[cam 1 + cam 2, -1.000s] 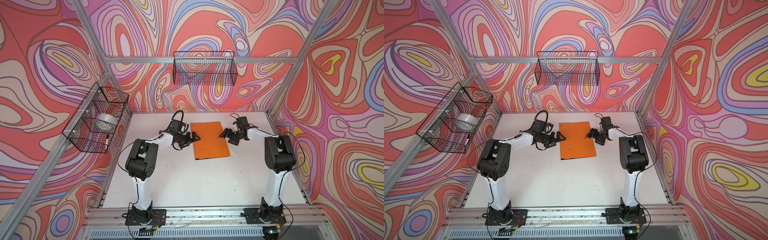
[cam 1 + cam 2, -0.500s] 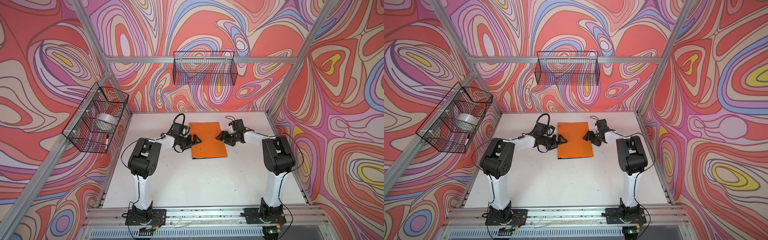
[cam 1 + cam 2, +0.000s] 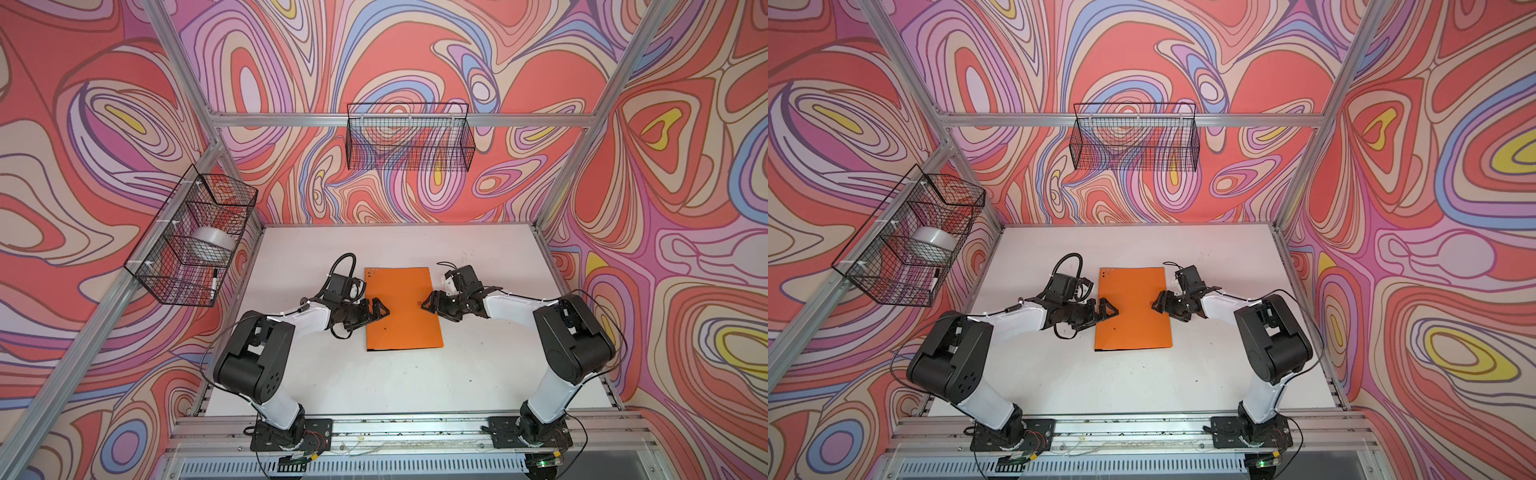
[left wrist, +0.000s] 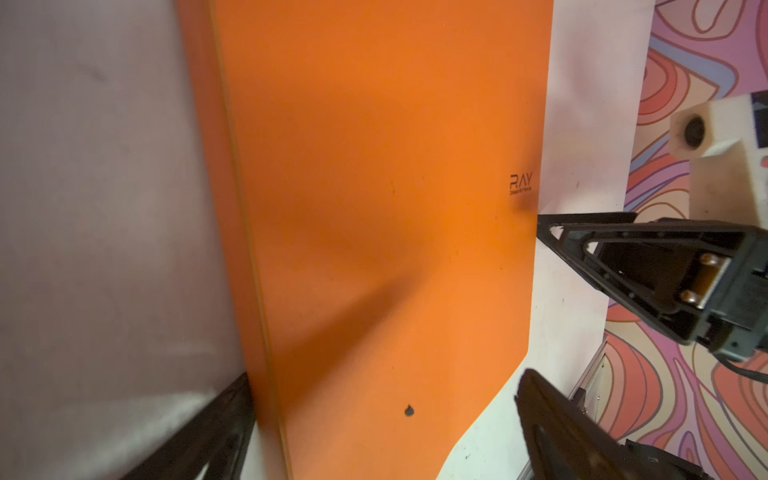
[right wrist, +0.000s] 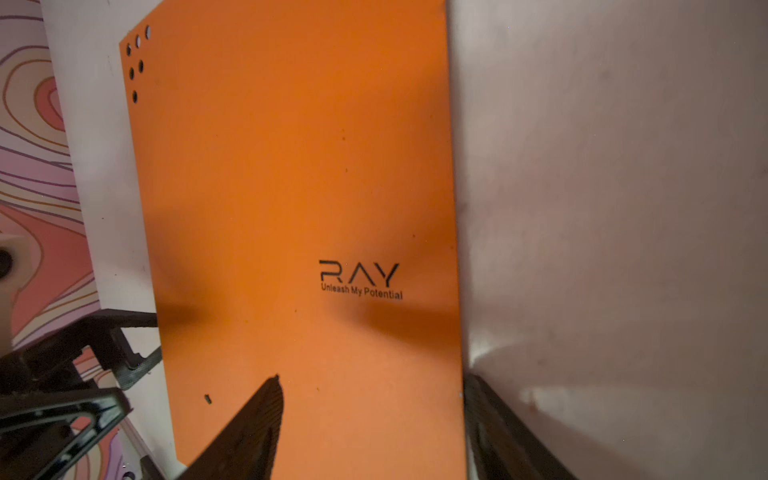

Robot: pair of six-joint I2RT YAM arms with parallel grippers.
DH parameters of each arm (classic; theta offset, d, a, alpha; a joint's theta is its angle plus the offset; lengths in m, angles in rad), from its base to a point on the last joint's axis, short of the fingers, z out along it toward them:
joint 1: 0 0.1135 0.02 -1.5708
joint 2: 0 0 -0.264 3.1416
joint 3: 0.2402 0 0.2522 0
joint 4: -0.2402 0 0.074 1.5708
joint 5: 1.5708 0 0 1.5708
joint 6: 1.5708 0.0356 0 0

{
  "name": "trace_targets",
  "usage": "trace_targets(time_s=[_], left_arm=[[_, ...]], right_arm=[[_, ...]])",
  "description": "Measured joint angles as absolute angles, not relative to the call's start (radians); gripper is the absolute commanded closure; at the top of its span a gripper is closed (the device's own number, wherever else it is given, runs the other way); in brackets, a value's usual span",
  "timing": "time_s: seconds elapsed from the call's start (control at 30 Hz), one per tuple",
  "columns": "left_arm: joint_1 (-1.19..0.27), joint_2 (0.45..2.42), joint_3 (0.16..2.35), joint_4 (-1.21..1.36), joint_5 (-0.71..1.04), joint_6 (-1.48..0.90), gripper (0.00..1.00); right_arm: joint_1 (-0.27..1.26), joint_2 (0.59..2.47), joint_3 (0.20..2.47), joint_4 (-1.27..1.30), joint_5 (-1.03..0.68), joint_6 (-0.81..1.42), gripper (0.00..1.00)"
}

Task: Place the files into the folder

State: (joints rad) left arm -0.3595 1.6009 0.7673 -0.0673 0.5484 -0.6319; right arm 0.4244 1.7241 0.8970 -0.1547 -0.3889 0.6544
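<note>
White tabletop (image 3: pixel 395 386), perhaps scuffed, bears folder (image 3: pixel 401 307); swirled walls (image 3: pixel 104 124).

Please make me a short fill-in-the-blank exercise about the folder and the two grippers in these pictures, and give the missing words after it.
1. The folder lying on the white table is ___ in colour.
2. Its cover is ___, so no inside face shows.
3. The big logo printed on it reads ___.
4. The left gripper and the right gripper both have their jaws ___.

Missing words: orange; closed; RAY; open.
</note>
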Motion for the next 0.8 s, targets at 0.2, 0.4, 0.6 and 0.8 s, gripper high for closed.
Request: trace_targets(time_s=[0.2, 0.4, 0.6, 0.8], left_arm=[[-0.352, 1.478, 0.792, -0.228, 0.423, -0.622, 0.0], [-0.345, 1.19, 0.936, -0.391, 0.133, -0.542, 0.0], [-0.337, 0.856, 0.754, -0.267, -0.337, -0.456, 0.0], [-0.234, 0.857, 0.316, 0.068, -0.603, -0.318, 0.0]], right_arm=[[0.448, 1.663, 0.912, -0.25, -0.27, 0.671, 0.02], [0.423, 1.499, 1.014, -0.397, -0.067, 0.61, 0.02], [0.303, 1.26, 0.997, -0.327, 0.213, 0.526, 0.02], [0.103, 1.219, 0.733, -0.075, 0.35, 0.395, 0.02]])
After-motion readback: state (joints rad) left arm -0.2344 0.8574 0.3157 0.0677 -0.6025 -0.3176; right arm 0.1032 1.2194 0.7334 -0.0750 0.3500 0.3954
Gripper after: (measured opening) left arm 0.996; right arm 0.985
